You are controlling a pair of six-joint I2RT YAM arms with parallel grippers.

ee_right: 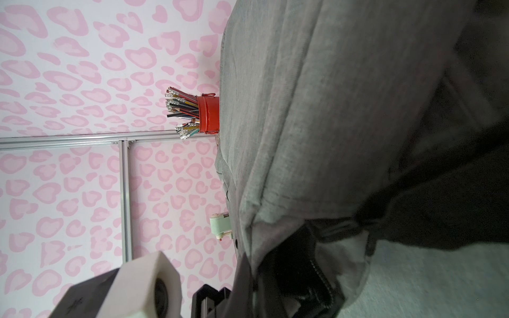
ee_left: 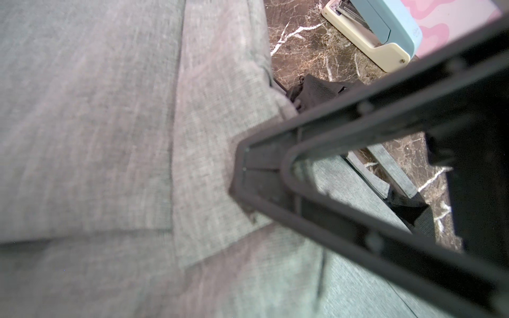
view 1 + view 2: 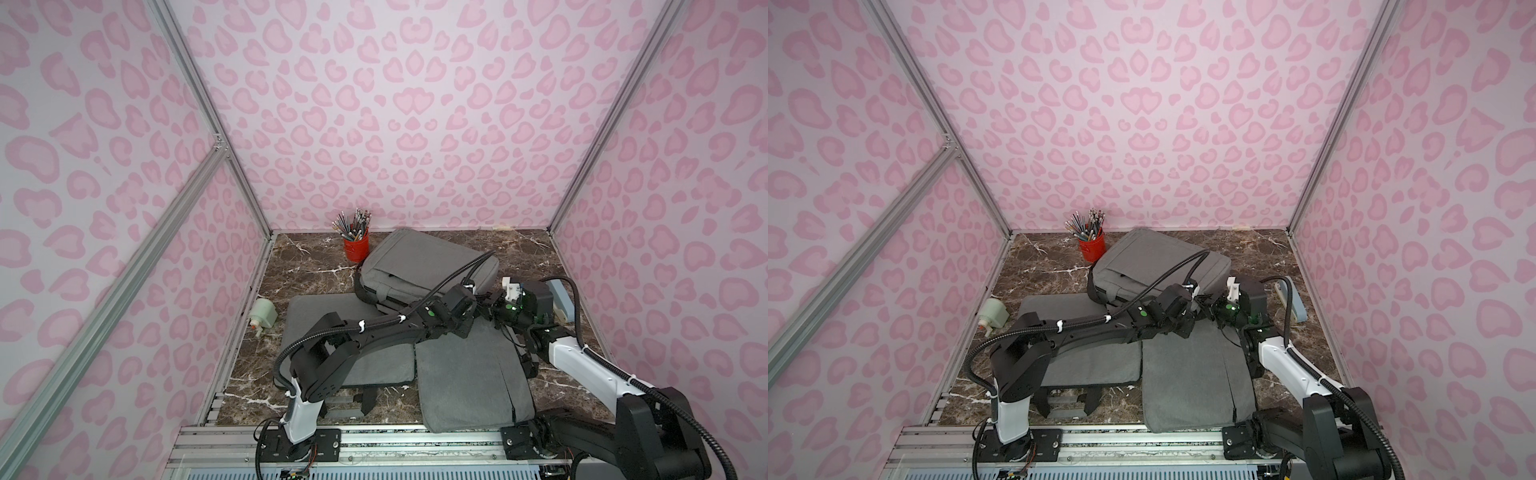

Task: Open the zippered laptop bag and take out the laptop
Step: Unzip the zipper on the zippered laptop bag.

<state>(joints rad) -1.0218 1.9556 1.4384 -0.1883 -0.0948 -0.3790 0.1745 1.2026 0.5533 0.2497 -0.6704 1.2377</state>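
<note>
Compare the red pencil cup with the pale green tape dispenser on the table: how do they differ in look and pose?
The red pencil cup stands upright by the back wall, full of pencils; the pale green tape dispenser lies low beside the left wall, holding nothing visible. The cup touches the grey laptop bag; the dispenser sits apart. Both rest on the marble tabletop.

A red cup (image 3: 356, 249) of pencils (image 3: 353, 224) is standing at the desk's (image 3: 307, 266) far edge. A pale green tape dispenser (image 3: 264, 314) is lying at its left edge, a blue stapler (image 3: 563, 301) at its right.
</note>
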